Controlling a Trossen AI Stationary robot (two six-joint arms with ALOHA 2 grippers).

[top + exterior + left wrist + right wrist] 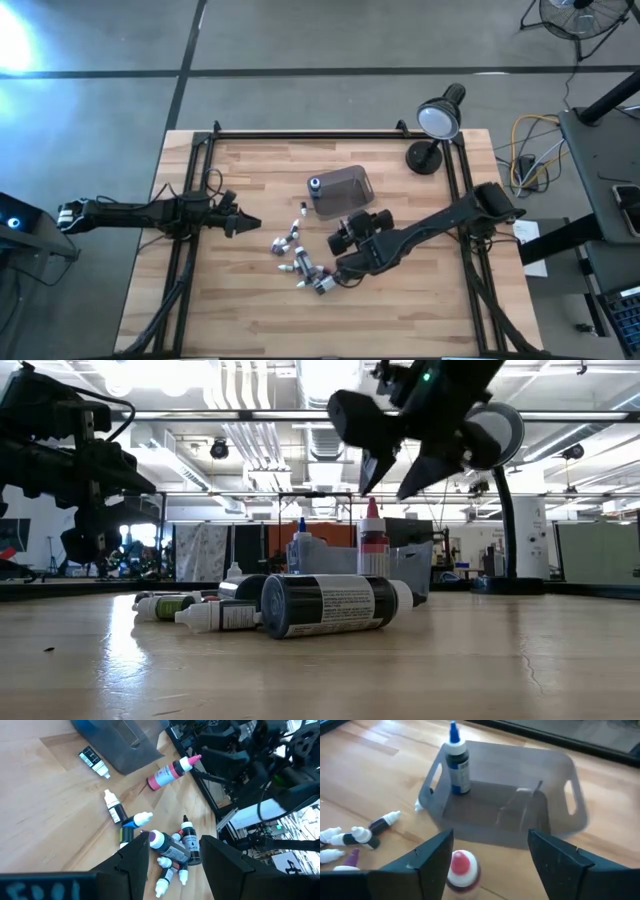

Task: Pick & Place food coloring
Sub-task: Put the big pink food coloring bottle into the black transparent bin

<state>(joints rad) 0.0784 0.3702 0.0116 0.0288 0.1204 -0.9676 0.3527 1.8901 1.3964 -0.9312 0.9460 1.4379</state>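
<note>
Several tiny food coloring bottles (300,262) lie on their sides in a loose heap on the wooden table; in the low view a dark-bodied one (330,605) lies nearest. A pink-capped bottle (461,867) stands upright beside the smoky-grey tub (505,795). A blue-capped bottle (456,762) stands inside the tub. My right gripper (345,238) hovers open just above the pink-capped bottle (372,545), one finger on either side, apart from it. My left gripper (250,224) is open, left of the heap and pointing at it (170,847).
A black desk lamp (438,125) stands at the table's far right corner. Black frame rails (195,190) run along the left, right and far edges. Bare wood lies along the near edge (330,325). The tub (340,190) sits just beyond the right gripper.
</note>
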